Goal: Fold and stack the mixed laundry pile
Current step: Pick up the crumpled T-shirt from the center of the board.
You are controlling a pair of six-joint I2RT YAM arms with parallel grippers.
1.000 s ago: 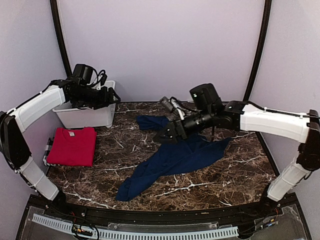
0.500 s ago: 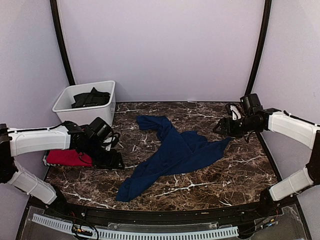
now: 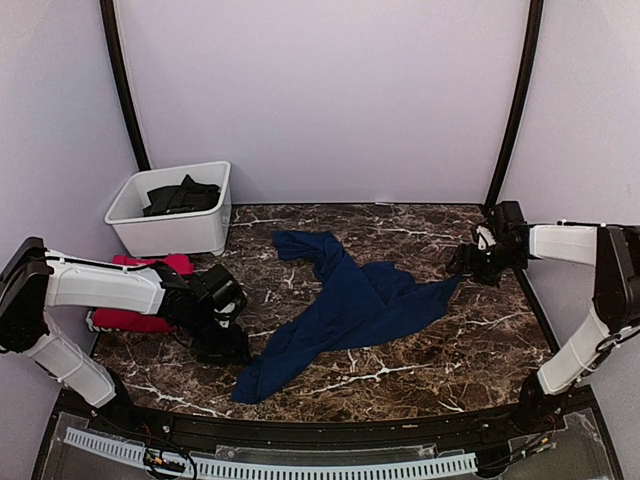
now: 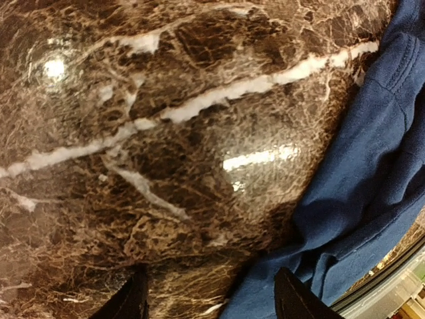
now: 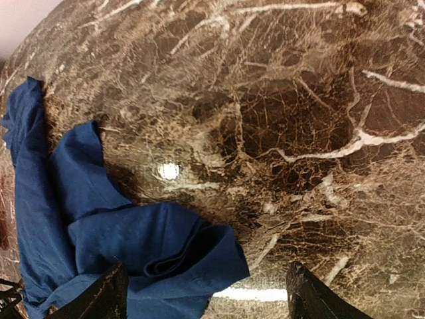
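A navy blue T-shirt [image 3: 350,310] lies crumpled and spread diagonally across the marble table. A folded red T-shirt [image 3: 130,318] lies at the left, partly hidden by my left arm. A dark charcoal shirt [image 3: 180,195] sits in the white bin. My left gripper [image 3: 225,345] is open and low over bare marble, just left of the navy shirt's near end [image 4: 372,186]; its jaws [image 4: 209,302] hold nothing. My right gripper [image 3: 462,262] is open at the shirt's right corner, and that corner [image 5: 166,252] lies between its open fingers [image 5: 209,296].
The white plastic bin [image 3: 212,232] stands at the back left corner. The table's right edge [image 3: 530,300] is close to my right gripper. A black rail [image 3: 300,435] runs along the near edge.
My left gripper has moved down from beside the white bin, nearer and toward the navy shirt's lower end. My right gripper has drawn back right, down to the shirt's right corner.
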